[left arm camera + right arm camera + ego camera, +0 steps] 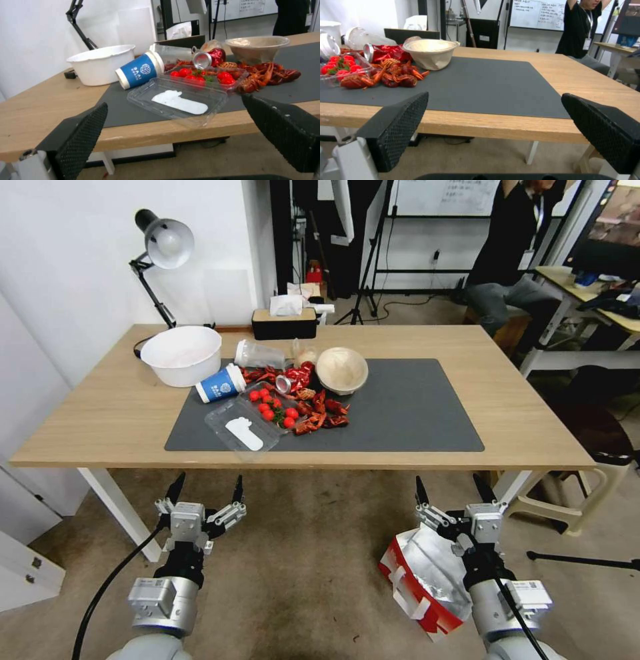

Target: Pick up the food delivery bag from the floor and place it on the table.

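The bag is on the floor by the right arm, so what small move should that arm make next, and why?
Probably lower the right pincer toward the bag. The bag lies on the carpet under that arm, foil mouth open, and the pincer is open and empty, level with the table edge.

left hand (207, 489) and right hand (453, 490) both held forward, fingers spread apart.

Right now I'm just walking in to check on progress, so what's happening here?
Nothing is held yet. The large white-and-red foil-lined paper delivery bag lies on the brownish carpet floor, beneath the right pincer. The left pincer hovers alongside. Both are open, short of the light-wood table, whose dark grey mat is half cluttered with food.
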Available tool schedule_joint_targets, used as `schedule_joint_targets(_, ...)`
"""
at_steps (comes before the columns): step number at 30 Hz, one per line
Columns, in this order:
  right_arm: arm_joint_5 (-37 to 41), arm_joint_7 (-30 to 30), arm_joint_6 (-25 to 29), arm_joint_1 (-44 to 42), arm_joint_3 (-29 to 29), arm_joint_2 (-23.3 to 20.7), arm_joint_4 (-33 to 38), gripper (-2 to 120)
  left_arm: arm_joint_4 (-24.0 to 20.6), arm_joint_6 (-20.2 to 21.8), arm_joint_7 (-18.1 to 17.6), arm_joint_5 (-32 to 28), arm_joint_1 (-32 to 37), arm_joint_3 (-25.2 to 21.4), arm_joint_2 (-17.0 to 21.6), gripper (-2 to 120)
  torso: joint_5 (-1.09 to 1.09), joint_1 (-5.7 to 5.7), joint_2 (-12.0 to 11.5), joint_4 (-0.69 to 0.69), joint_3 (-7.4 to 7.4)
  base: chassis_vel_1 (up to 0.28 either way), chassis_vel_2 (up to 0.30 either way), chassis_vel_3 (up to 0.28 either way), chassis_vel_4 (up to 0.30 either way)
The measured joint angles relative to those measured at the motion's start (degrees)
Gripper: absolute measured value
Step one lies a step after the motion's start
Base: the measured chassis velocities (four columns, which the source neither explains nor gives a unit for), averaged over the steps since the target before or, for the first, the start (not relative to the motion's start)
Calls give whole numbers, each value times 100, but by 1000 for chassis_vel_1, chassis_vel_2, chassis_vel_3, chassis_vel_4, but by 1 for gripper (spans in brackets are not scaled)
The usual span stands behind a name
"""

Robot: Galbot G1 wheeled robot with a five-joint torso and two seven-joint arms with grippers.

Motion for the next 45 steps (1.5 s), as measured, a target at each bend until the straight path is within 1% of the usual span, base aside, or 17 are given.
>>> schedule_joint_targets(24, 0, 0, 0, 0, 0, 0, 0, 100, 0, 0, 0, 0, 0, 0, 0, 100, 0, 0, 0, 0, 0, 0, 0, 0, 0)
schedule_joint_targets(36, 11, -45, -70, -22, 24, 21, 38, 100, -31, 60, -56, -73, -3, 24, 25, 100, 0, 0, 0, 1, 0, 0, 0, 0, 0)
schedule_joint_targets(37, 24, -105, -153, -53, 58, 51, 91, 100, -68, 125, -114, -147, -5, 51, 53, 100, 0, 0, -1, 3, 0, 0, 0, 0, 0)
schedule_joint_targets(38, 84, -345, -504, -178, 198, 174, 321, 100, -228, 413, -359, -468, -20, 176, 172, 100, 0, 0, 0, -1, 0, 0, 0, 0, 0)
schedule_joint_targets(39, 131, -535, -773, -277, 308, 271, 498, 100, -350, 642, -554, -721, -32, 273, 270, 100, -1, 0, 0, -1, 0, 0, 0, 0, 0)
schedule_joint_targets(40, 131, -535, -773, -277, 308, 271, 498, 100, -350, 642, -554, -721, -32, 273, 270, 100, -1, 0, 0, -1, 0, 0, 0, 0, 0)
schedule_joint_targets(41, 174, -714, -1038, -383, 418, 374, 690, 100, -489, 897, -771, -1002, -45, 381, 375, 100, -2, 0, 0, -1, 0, 0, 0, 0, 0)
schedule_joint_targets(42, 90, -317, -489, -324, 274, 319, 585, 100, -564, 798, -656, -909, -42, 422, 464, 100, -5, -1, 0, -7, -1, 0, 0, 0, 0)
schedule_joint_targets(43, 66, -230, -384, -271, 212, 261, 469, 100, -439, 491, -426, -584, -30, 285, 388, 100, 9, -1, 0, 3, -1, 0, 0, 0, 0)
schedule_joint_targets(44, 66, -230, -384, -271, 212, 261, 469, 100, -439, 491, -426, -584, -30, 285, 388, 100, 9, -1, 0, 3, -1, 0, 0, 0, 0)
schedule_joint_targets(45, 58, -214, -344, -236, 188, 228, 414, 100, -408, 484, -415, -581, -15, 279, 360, 100, -7, 0, -1, 5, 0, 0, 0, 0, 0)
